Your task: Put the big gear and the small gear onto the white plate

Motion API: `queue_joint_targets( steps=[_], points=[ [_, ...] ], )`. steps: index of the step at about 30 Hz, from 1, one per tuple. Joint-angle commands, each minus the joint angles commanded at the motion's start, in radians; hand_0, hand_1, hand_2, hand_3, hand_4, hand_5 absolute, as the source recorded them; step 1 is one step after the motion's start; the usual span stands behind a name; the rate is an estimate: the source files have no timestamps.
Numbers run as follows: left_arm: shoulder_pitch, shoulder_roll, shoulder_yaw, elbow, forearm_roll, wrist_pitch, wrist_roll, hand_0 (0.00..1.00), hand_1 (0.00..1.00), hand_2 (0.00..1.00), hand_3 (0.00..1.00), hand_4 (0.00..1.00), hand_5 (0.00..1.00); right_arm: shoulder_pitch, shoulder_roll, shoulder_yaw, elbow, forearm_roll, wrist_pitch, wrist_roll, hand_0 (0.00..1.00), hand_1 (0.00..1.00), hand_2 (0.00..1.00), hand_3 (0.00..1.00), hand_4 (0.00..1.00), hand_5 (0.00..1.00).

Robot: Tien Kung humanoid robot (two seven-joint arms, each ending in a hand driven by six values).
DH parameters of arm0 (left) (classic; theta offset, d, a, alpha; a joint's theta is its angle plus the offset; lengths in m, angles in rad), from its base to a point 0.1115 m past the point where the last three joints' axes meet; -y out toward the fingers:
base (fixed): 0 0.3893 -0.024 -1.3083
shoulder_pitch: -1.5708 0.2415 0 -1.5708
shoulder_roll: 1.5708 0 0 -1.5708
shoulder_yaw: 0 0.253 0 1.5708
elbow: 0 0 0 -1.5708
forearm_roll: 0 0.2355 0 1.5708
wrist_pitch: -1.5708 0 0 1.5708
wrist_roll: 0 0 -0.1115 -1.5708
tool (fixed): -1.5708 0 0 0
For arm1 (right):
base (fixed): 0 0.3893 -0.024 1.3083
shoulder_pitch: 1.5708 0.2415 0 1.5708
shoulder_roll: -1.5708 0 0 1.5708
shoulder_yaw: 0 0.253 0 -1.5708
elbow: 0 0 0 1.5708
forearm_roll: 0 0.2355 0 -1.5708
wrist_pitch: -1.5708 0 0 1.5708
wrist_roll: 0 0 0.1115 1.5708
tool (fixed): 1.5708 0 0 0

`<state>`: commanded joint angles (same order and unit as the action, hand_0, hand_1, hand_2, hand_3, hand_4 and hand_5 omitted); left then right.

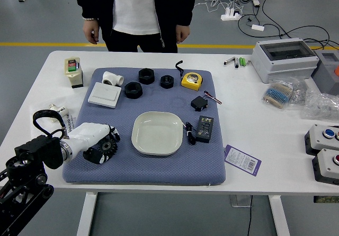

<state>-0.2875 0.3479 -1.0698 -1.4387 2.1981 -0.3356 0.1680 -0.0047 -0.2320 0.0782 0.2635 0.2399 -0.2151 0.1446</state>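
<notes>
My left hand (109, 147), in a white glove with black fingertips, is over the mat's left part, its fingers curled round a black toothed gear (107, 145). Part of that gear is hidden by the fingers. To the right of the hand lies the white plate (157, 133), a rounded square with nothing on it. A second gear cannot be told apart for certain; several black round pieces, one of them a small ring (167, 81), lie behind the plate. My right hand is out of view.
On the blue mat (143, 173) are a white box (105, 95), a white pipe piece, a yellow tape measure (192, 81), a black adapter and a black box (205, 129). A cream box stands back left. Across the table a person stands with both arms hanging down.
</notes>
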Motion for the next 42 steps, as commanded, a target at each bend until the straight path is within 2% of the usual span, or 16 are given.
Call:
queue_joint_targets(
  steps=[3, 4, 13, 15, 16, 21, 22, 33, 42],
  points=[
    [-0.001, 0.001, 0.002, -0.005, 0.015, 0.004, -0.002, 0.435, 0.554, 0.604, 0.698, 0.449, 0.002, 0.000, 0.000, 0.000, 0.000, 0.000, 0.000, 0.000, 0.616, 0.620, 0.722, 0.538, 0.745, 0.701],
    [-0.002, 0.001, 0.001, -0.009, 0.021, 0.005, -0.006, 0.387, 0.504, 0.579, 0.696, 0.002, 0.002, 0.000, 0.000, 0.002, 0.000, 0.000, 0.000, 0.000, 0.616, 0.621, 0.723, 0.539, 0.745, 0.700],
    [-0.006, 0.002, -0.001, -0.010, 0.026, 0.008, -0.012, 0.364, 0.473, 0.556, 0.689, 0.002, 0.002, 0.004, 0.000, 0.008, 0.000, -0.002, 0.001, 0.000, 0.616, 0.621, 0.722, 0.538, 0.745, 0.698],
    [-0.007, 0.003, -0.001, -0.016, 0.026, 0.007, -0.012, 0.364, 0.473, 0.556, 0.689, 0.002, 0.002, 0.005, 0.000, 0.008, 0.000, -0.001, 0.001, 0.000, 0.616, 0.621, 0.722, 0.538, 0.745, 0.698],
    [-0.007, 0.003, -0.002, -0.019, 0.026, 0.006, -0.012, 0.328, 0.431, 0.494, 0.633, 0.002, 0.002, 0.005, 0.000, 0.008, 0.000, -0.001, 0.001, 0.000, 0.616, 0.621, 0.722, 0.539, 0.745, 0.700],
    [-0.012, 0.008, -0.002, -0.044, 0.036, 0.001, -0.011, 0.328, 0.431, 0.494, 0.633, 0.002, 0.002, 0.006, 0.000, 0.009, 0.000, -0.001, 0.001, -0.001, 0.616, 0.621, 0.722, 0.539, 0.745, 0.700],
    [-0.014, 0.010, -0.003, -0.052, 0.038, 0.000, -0.011, 0.302, 0.405, 0.465, 0.593, 0.002, 0.002, 0.006, 0.000, 0.010, 0.000, -0.002, 0.001, -0.001, 0.616, 0.620, 0.721, 0.539, 0.747, 0.702],
    [-0.047, 0.024, -0.002, -0.092, 0.042, -0.006, -0.007, 0.297, 0.398, 0.458, 0.585, 0.002, 0.002, 0.009, -0.002, 0.013, -0.001, -0.003, 0.001, -0.001, 0.616, 0.620, 0.721, 0.539, 0.747, 0.701],
    [-0.083, 0.010, 0.017, -0.147, 0.025, 0.006, -0.008, 0.291, 0.390, 0.453, 0.584, 0.002, 0.002, 0.013, -0.003, 0.010, -0.001, -0.004, 0.001, -0.001, 0.616, 0.621, 0.721, 0.539, 0.747, 0.702]
  ],
)
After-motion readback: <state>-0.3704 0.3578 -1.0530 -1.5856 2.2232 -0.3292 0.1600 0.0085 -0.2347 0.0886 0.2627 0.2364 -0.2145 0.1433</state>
